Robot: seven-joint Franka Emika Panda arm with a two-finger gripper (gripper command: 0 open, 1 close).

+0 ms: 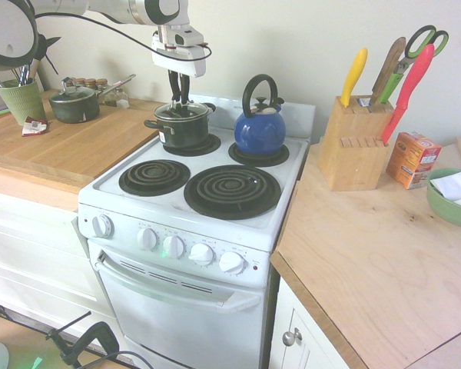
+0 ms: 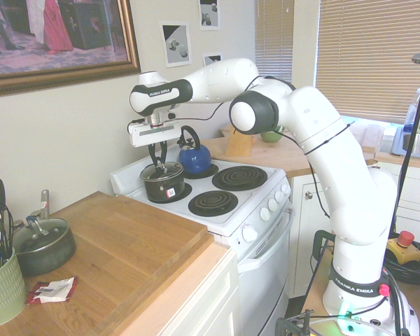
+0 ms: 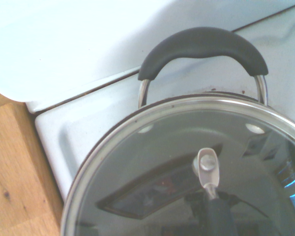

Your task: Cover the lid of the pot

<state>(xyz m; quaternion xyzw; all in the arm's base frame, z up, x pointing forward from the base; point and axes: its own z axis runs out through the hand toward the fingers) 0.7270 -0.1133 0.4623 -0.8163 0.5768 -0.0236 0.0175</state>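
Observation:
The small black pot [image 1: 181, 131] stands on the stove's back left burner, and the glass lid [image 1: 184, 110] lies flat on its rim. In the second exterior view the lid [image 2: 161, 170] also sits level on the pot [image 2: 164, 186]. My gripper [image 1: 179, 94] hangs straight above the lid's centre knob, open, its fingers slightly apart and holding nothing. The same gripper [image 2: 157, 158] shows spread fingertips just above the knob. The wrist view looks down on the lid [image 3: 152, 162] with its shiny rim, and one pot handle [image 3: 201, 43] shows beyond it.
A blue kettle [image 1: 259, 127] stands on the back right burner, close beside the pot. The two front burners [image 1: 230, 191] are bare. A grey-green pot [image 1: 74, 104] and a utensil cup [image 1: 21, 100] stand on the left counter. A knife block [image 1: 352, 146] stands to the right.

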